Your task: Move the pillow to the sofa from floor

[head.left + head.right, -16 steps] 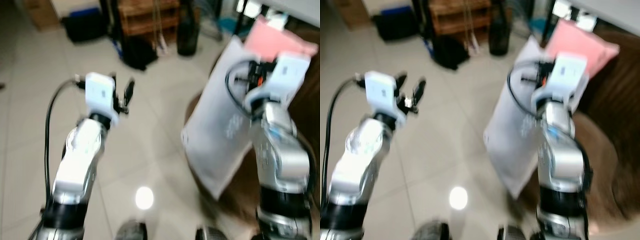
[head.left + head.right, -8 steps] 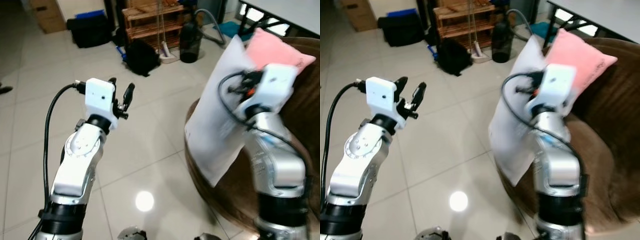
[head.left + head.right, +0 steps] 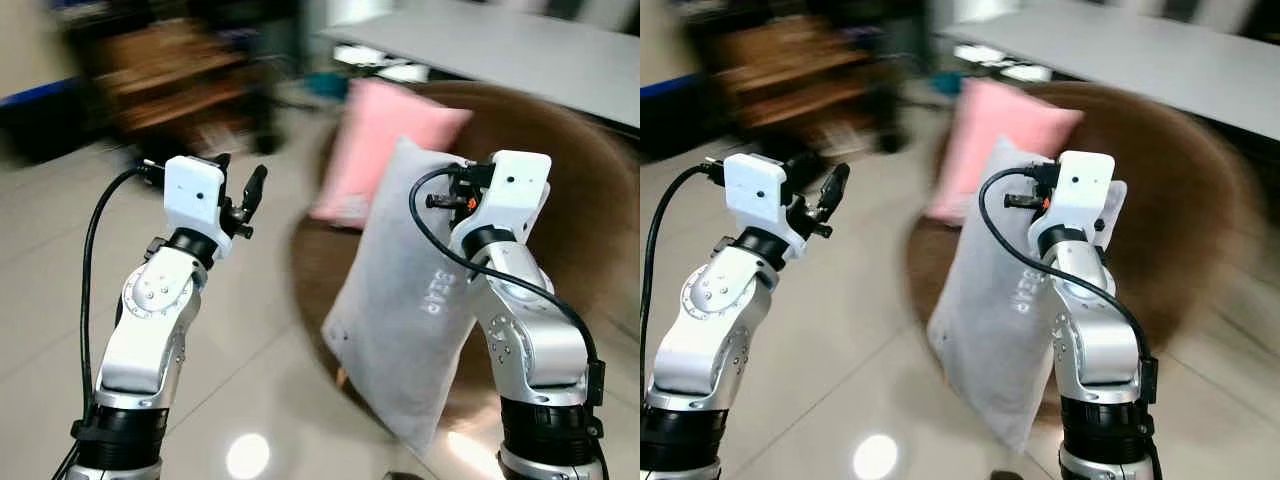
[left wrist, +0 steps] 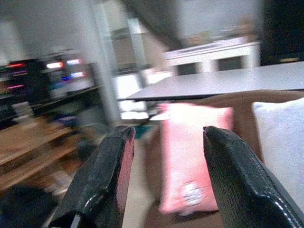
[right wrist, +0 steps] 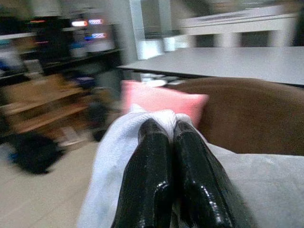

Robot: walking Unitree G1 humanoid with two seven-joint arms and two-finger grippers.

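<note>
A large grey pillow [image 3: 400,330] hangs upright off the floor, pinched at its top edge by my right gripper [image 5: 165,130], which is shut on the fabric. My right arm [image 3: 515,300] stands in front of the pillow's right side. Behind it is a round brown sofa [image 3: 580,190] with a pink pillow [image 3: 375,150] leaning on its back. My left gripper [image 3: 240,185] is raised to the left, open, holding nothing; its two black fingers [image 4: 109,180] frame the pink pillow [image 4: 192,166] in the left wrist view.
A grey table top [image 3: 500,50] runs behind the sofa. Blurred wooden shelving [image 3: 160,90] and dark items stand at the back left. Pale tiled floor [image 3: 250,400] lies in front of and left of the sofa.
The whole view has swung right, bringing the sofa to the centre. The grey pillow stays held in my right gripper; my left gripper remains open.
</note>
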